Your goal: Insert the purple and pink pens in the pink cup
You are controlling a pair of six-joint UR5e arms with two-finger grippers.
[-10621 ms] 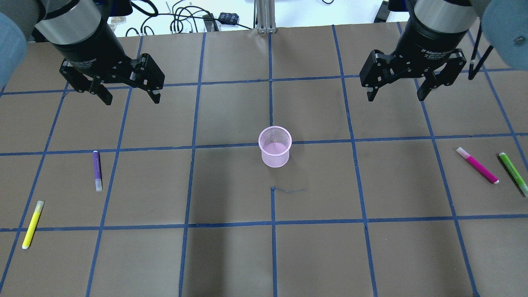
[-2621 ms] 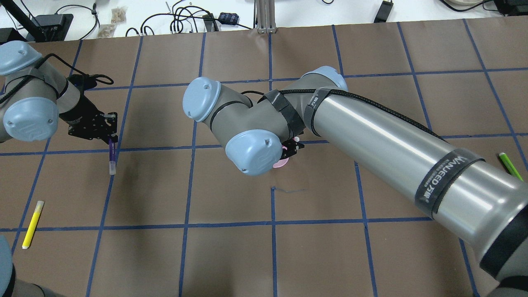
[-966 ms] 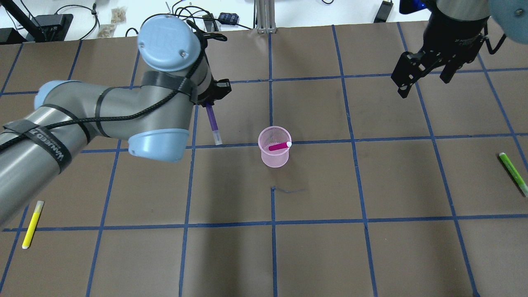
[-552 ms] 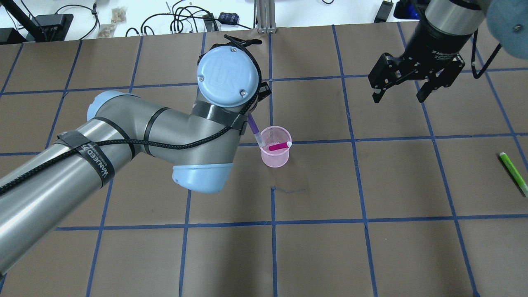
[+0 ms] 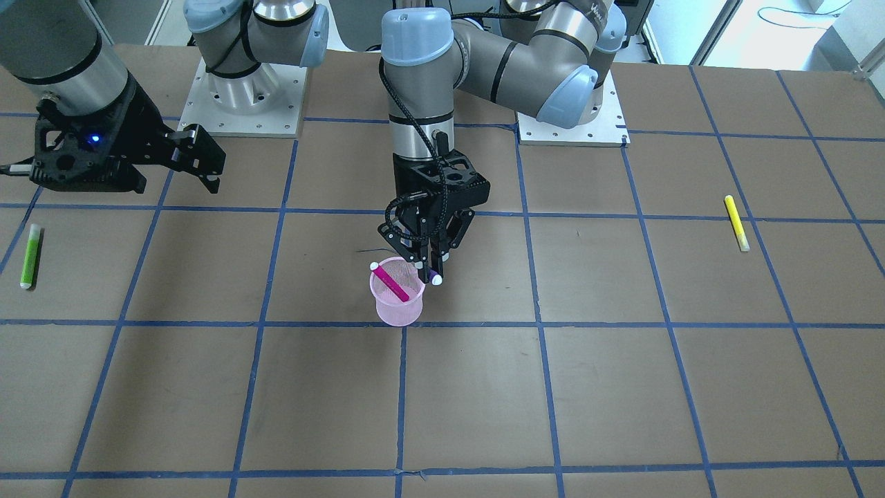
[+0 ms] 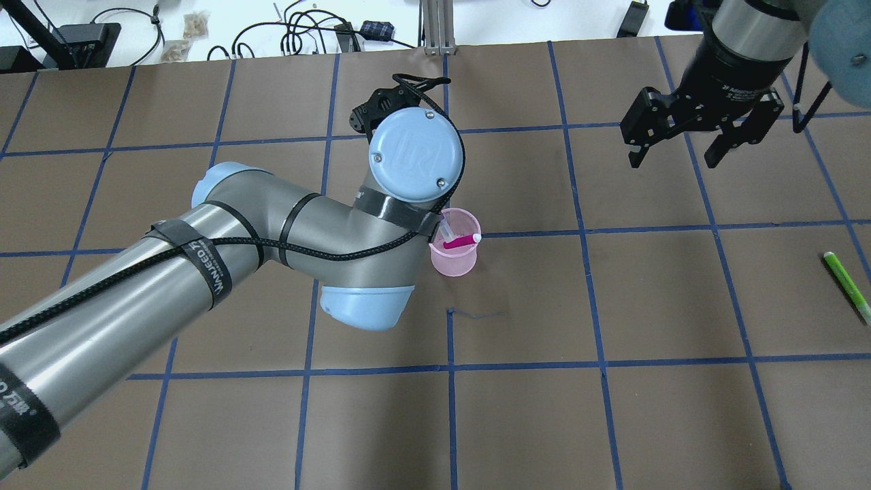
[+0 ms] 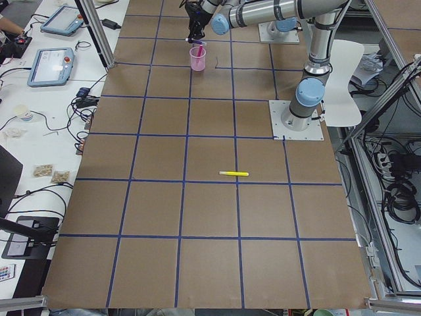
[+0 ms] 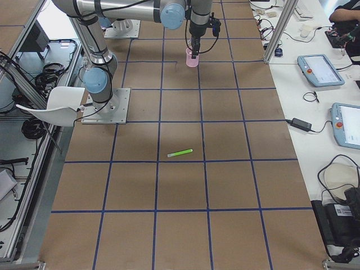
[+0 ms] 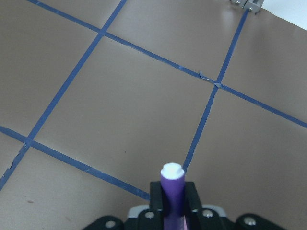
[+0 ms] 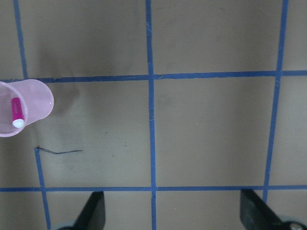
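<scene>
tabletop [image 6: 612,422]: matt brown paper, blue tape lines
pink cup [image 6: 457,263]: fine mesh, semi-sheer
purple pen [image 9: 171,191]: smooth, glossy plastic
left arm [image 6: 102,327]: brushed silvery metal, smooth blue plastic caps

Silver arm tubes [image 6: 88,333], pale-blue joint caps [image 6: 415,153], black cable [image 6: 258,239], black left hand [image 5: 429,271], black right hand [image 6: 672,162]

This was a robotics lab: a long table covered in brown paper [image 8: 180,185] and gridded with blue tape carried two grey robot arms with pale-blue joint caps [image 6: 272,224], bolted to square metal base plates [image 5: 608,124]. White side benches [image 8: 315,152] held grey touchscreen teach pendants [image 7: 51,67] and loose black cables [image 6: 306,27].
</scene>
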